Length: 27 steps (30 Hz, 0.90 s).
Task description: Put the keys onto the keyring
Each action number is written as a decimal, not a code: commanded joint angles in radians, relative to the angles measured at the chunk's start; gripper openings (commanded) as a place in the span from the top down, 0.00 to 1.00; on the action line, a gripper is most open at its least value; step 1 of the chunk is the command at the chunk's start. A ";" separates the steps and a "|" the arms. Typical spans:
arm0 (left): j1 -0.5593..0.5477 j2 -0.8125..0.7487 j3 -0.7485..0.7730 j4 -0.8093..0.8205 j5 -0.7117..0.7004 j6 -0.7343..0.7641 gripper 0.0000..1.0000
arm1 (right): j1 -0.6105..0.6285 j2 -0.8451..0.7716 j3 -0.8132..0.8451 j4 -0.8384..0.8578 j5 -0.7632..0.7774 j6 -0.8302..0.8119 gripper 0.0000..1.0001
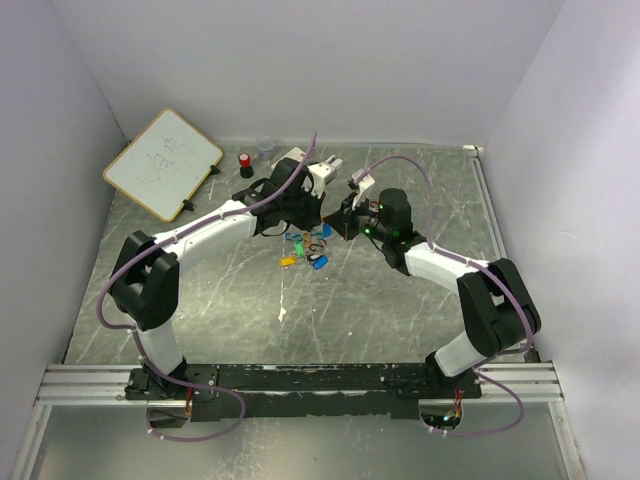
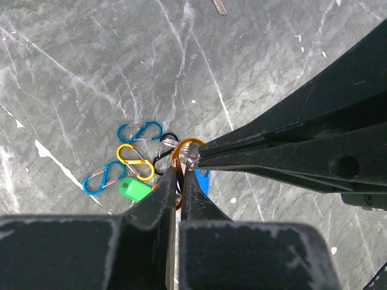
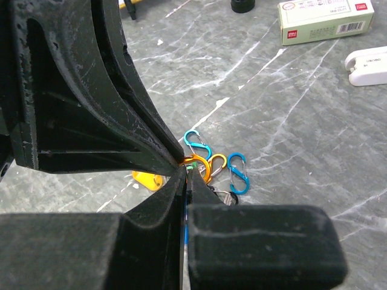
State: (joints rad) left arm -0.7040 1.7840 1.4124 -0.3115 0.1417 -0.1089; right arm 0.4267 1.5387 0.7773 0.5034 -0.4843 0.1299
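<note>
My left gripper [image 2: 179, 170] is shut on the orange keyring [image 2: 184, 148], a carabiner-shaped loop held well above the table. My right gripper [image 3: 187, 171] meets it tip to tip and is shut on a blue key [image 2: 202, 180], whose silver end touches the ring. The right arm's fingers [image 2: 290, 151] reach in from the right in the left wrist view. Under both tips lies the pile of keys [image 1: 303, 252]: a green tag [image 2: 134, 188], a yellow tag [image 3: 147, 179], blue clips [image 2: 140, 131], a yellow clip [image 2: 134, 162] and a black clip [image 2: 162, 156].
A whiteboard [image 1: 163, 163] leans at the back left. A small red-capped black cylinder [image 1: 245, 160] stands behind the left arm. A white box [image 3: 317, 21] and a white block [image 3: 366, 63] lie beyond the pile. Grey walls close in the marbled table [image 1: 420, 320].
</note>
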 commanded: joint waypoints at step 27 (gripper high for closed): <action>-0.008 0.022 0.069 -0.017 -0.041 -0.041 0.93 | -0.006 -0.025 -0.010 0.010 0.021 -0.010 1.00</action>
State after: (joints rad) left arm -0.7040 1.7901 1.4338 -0.3290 0.1158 -0.1356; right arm 0.4267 1.5318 0.7757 0.5098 -0.4820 0.1303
